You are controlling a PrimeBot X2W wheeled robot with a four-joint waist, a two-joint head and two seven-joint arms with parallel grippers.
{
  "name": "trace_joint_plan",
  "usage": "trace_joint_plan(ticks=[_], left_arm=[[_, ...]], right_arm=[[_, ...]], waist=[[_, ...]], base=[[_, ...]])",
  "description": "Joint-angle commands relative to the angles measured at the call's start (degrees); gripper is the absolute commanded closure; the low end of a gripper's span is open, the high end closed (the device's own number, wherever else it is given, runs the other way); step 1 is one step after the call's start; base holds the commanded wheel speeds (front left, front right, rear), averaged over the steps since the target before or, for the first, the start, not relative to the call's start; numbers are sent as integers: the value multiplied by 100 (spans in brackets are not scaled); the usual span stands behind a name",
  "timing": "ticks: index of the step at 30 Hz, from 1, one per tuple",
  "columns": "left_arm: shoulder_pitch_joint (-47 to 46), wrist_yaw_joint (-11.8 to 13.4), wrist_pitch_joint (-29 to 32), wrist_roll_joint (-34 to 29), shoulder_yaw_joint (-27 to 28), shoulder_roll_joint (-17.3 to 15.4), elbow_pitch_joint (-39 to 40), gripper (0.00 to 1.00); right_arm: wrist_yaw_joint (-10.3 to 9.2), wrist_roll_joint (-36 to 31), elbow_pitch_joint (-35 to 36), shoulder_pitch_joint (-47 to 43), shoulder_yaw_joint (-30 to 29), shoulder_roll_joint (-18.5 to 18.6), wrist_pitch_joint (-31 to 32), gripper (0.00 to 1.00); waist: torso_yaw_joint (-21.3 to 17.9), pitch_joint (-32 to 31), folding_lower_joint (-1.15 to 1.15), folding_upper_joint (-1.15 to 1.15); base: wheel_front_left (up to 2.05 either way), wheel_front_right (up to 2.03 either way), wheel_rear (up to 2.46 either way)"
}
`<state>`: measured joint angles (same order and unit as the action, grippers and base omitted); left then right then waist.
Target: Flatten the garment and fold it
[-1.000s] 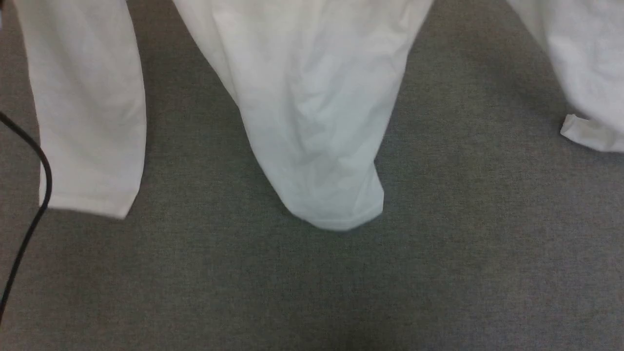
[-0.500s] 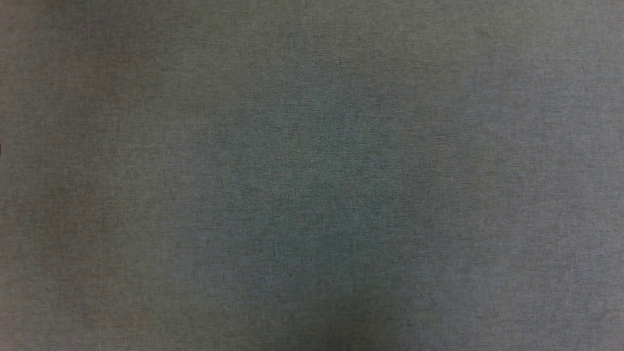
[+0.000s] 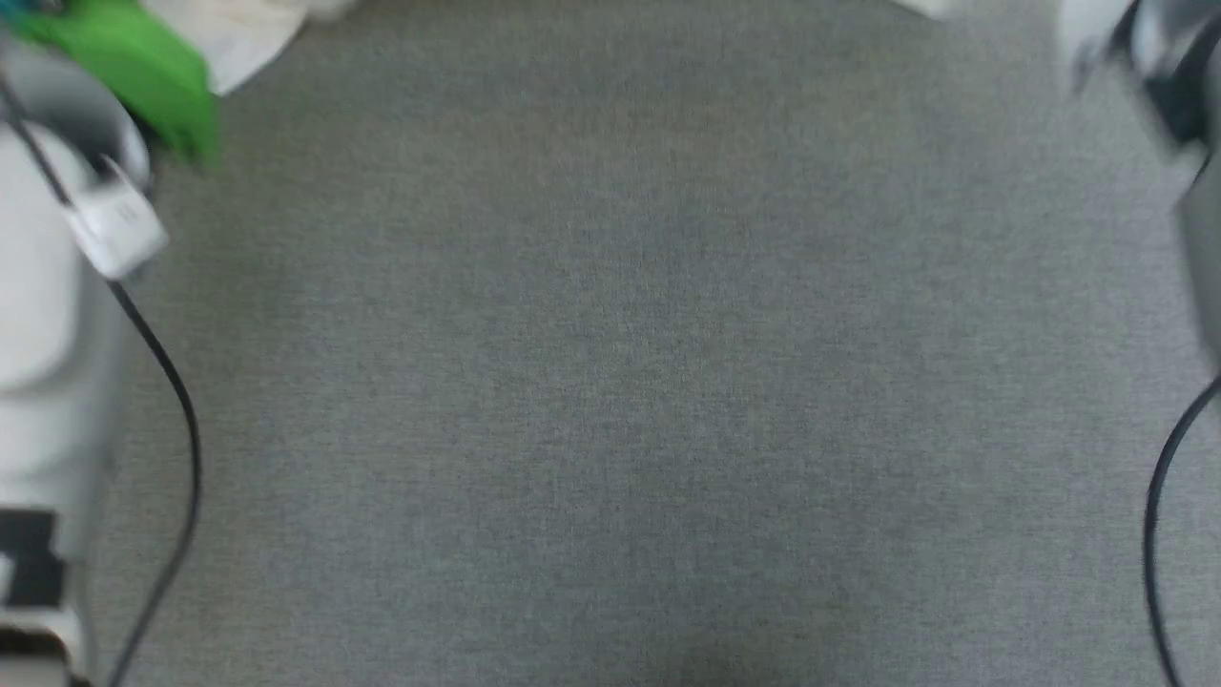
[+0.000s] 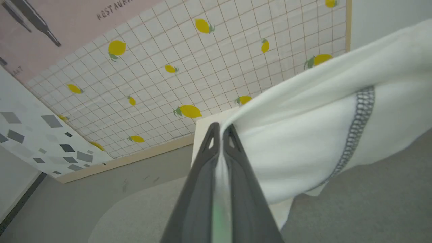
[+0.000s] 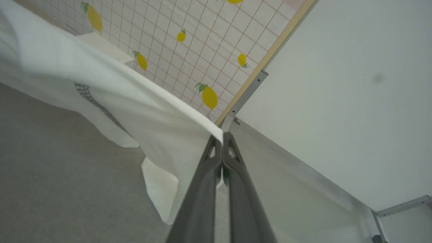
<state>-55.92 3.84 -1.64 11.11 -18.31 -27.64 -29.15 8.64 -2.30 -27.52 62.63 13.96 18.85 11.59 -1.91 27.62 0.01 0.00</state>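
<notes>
The left arm is raised over the grey surface (image 3: pixel 610 401). Its pale forearm (image 3: pixel 38 315) runs up the left edge of the head view, with a black cable (image 3: pixel 176 401) looping beside it and a green part (image 3: pixel 134 67) at its far end. The left gripper (image 4: pixel 221 127) has its two dark fingers pressed together, and a strip of white cloth shows pinched in the slit between them, so it is clamped on the shirt (image 4: pixel 303 145). From the fingertips the shirt stretches away to the right of the fingers, held up off the surface there. A line of grey zigzag stitching (image 4: pixel 359 128) crosses it well out from the tips. Whether the hanging lower edge touches the surface I cannot tell. Just behind these fingertips stands a white box (image 4: pixel 202 135), and beyond it a tiled panel (image 4: pixel 202 60) printed with lemons.

The right arm (image 3: pixel 1169 86) is a blur in the top right corner of the head view. The right gripper (image 5: pixel 222 135) is likewise closed tight, gripping the shirt's edge at the very tips. Here the cloth spreads to the left of the fingers and droops beside them on that side. A plain white wall (image 5: pixel 337 84) lies to the right of the fingers.
</notes>
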Motion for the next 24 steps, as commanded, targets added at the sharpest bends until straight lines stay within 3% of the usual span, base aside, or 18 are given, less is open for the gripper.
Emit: trace_joint_plan(ticks=[1, 7, 10, 14, 24], left_arm=[[410, -59, 227, 256, 113, -122, -222, 100], [2083, -459, 758, 993, -7, 210, 28, 100], [2898, -514, 1001, 1352, 16, 287, 439, 100], [3955, -343, 1264, 1697, 83, 333, 1145, 100], [5870, 402, 1646, 1981, 226, 293, 2644, 100]], right_arm=[[-115, 207, -52, -453, -98, 280, 100, 100], [-115, 1035, 645, -2325, -115, 416, 433, 100], [-115, 1254, 1190, -3241, -278, 470, 698, 100], [-115, 1372, 2008, -4461, -761, 352, 1123, 100], [-115, 1237, 3677, -6832, -1945, -764, 2077, 100]], waist=[[69, -477, -1, 0], [129, -1155, -1, 0], [137, -1405, -1, 0], [147, -1670, -1, 0], [208, -2044, -1, 0]], base=[[0, 0, 0], [0, 0, 0], [0, 0, 0], [0, 0, 0], [0, 0, 0]])
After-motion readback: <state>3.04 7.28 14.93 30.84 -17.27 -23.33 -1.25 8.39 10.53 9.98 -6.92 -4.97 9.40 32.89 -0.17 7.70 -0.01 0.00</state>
